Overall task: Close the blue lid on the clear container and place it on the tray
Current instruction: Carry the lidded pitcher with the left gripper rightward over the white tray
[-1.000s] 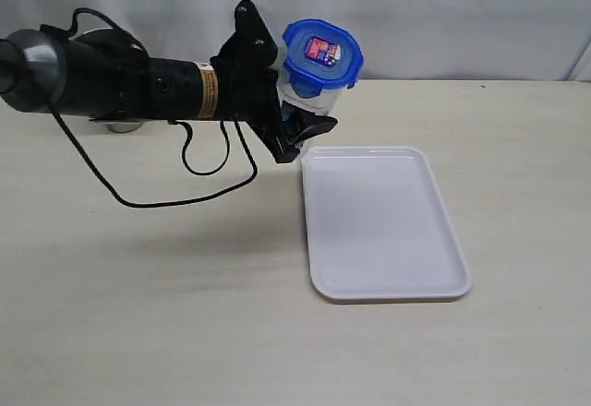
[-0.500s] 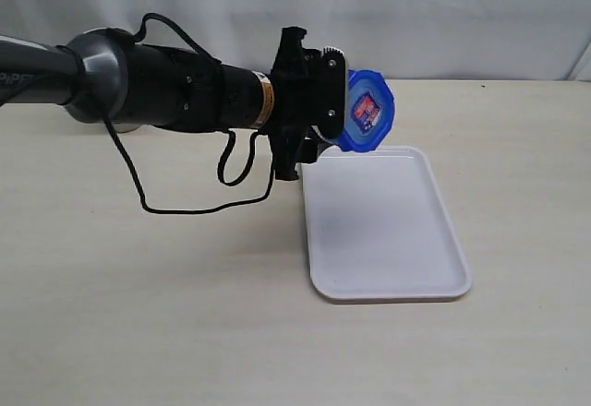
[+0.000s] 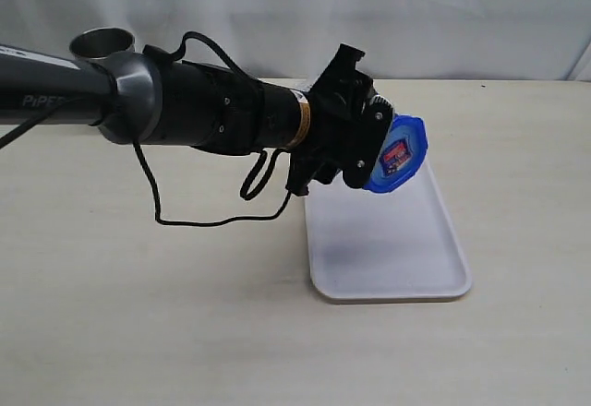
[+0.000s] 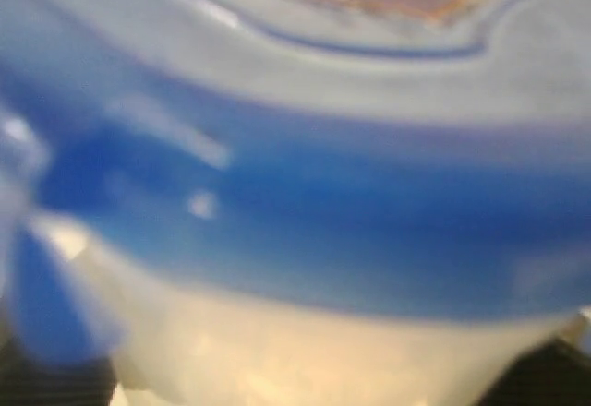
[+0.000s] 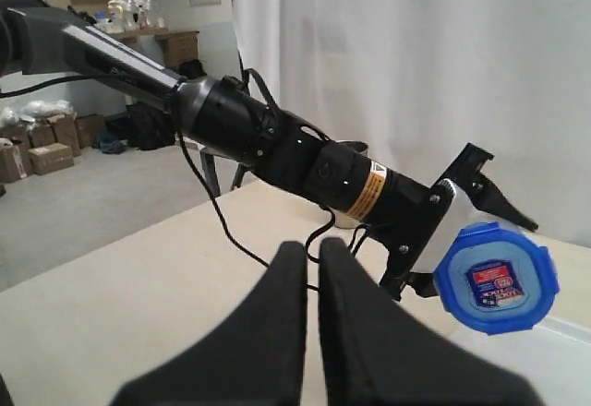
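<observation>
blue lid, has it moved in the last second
Yes. The blue lid has shifted right and down, and is now over the far end of the white tray.

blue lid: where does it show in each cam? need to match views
Exterior view: blue lid right of centre, at the left arm's tip, over the tray.
Left wrist view: blue lid fills the frame, blurred.
Right wrist view: blue lid beyond the right gripper's shut jaws, at the left arm's tip.
Shared landmark: the lid's sticker, seen in all three, only partly in the left wrist view.
</observation>
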Action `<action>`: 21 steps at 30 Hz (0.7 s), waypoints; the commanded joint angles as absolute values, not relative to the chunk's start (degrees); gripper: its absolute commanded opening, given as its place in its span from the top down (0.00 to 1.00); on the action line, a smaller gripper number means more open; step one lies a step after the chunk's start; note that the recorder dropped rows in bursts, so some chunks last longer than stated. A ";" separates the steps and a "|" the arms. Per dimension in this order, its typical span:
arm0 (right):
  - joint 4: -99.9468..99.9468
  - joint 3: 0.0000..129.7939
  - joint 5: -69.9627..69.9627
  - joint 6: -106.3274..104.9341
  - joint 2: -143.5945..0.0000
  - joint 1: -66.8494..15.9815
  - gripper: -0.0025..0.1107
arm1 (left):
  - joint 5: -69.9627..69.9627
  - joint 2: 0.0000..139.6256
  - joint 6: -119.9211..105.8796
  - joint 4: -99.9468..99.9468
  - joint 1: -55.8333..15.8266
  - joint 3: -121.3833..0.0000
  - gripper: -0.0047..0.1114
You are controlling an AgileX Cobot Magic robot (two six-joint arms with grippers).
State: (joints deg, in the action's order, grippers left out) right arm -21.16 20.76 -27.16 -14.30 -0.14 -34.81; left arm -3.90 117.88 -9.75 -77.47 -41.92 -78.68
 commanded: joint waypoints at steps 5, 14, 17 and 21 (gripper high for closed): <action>-23.58 16.10 -18.89 -13.23 0.00 -34.66 0.94 | 8.00 117.38 -26.24 -77.92 -42.42 -79.22 0.96; -23.99 14.33 -15.77 -13.23 0.00 -34.66 0.94 | 9.99 117.38 -26.92 -86.69 -42.71 -79.65 0.96; -23.99 14.33 -15.68 -13.23 0.00 -34.66 0.94 | 9.15 117.38 -26.79 -85.93 -42.71 -79.75 0.96; -23.99 14.33 -15.68 -13.23 0.00 -34.66 0.94 | 5.55 117.38 -23.75 -85.82 -42.71 -79.75 0.96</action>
